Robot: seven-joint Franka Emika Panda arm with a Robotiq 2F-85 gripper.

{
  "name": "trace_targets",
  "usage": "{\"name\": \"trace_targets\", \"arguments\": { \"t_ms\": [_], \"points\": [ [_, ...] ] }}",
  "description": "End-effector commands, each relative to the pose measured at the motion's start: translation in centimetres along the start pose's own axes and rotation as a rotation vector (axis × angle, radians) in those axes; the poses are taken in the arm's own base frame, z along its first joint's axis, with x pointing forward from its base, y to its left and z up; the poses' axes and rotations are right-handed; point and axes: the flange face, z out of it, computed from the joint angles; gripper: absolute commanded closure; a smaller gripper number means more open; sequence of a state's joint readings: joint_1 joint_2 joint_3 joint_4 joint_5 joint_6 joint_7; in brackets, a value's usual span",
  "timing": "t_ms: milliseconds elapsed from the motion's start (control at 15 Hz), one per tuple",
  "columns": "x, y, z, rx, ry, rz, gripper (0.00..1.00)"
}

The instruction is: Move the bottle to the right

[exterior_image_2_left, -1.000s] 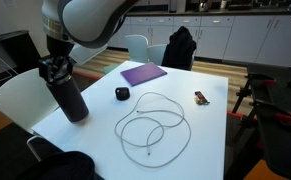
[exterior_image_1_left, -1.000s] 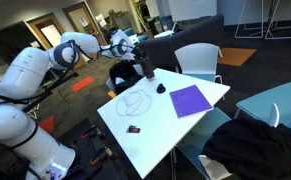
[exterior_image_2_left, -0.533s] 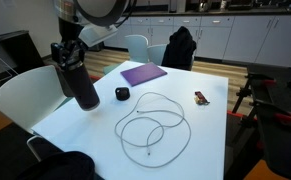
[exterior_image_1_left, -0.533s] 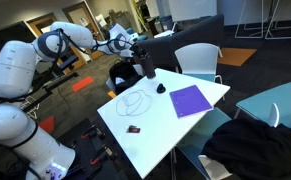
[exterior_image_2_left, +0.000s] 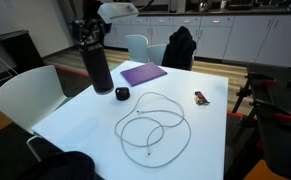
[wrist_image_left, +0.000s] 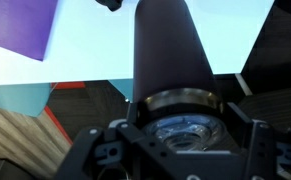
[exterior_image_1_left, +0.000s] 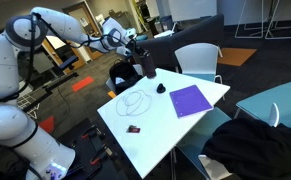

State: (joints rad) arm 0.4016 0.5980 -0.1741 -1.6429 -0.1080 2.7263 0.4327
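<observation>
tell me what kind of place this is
Probably an office break room or kitchenette: white cabinets under a counter along the back wall, and a white table ringed by chairs.

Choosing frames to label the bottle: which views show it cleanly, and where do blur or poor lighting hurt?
Wrist view: the bottle looms close, matte dark, edges slightly blurred. In an exterior view it contrasts against the bright white table. In an exterior view it is tiny against a dim background.

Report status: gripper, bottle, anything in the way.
Gripper shut on bottle, bottle upright. Small dark lump close beside its base. Purple sheet and cable loop nearby.
</observation>
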Motion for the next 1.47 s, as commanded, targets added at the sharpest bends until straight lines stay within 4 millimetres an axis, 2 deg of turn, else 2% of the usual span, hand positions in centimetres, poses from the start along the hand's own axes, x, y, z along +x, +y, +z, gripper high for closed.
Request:
{"name": "trace_targets", "arguments": {
  "t_ms": [0, 600, 800, 1067, 1400],
  "points": [
    [-2.9, 3.3, -4.2, -0.012, 0.032, 0.099, 0.40],
    [-11.5, 13.0, -9.6, -0.120, 0.077, 0.328, 0.40],
    [-13.3, 15.8, -10.9, -0.177, 0.100, 0.381, 0.40],
    [-15.5, 17.9, -11.6, -0.210, 0.150, 0.421, 0.40],
    [-19.3, 18.8, -10.9, -0.214, 0.144, 0.497, 0.40]
  ]
}}
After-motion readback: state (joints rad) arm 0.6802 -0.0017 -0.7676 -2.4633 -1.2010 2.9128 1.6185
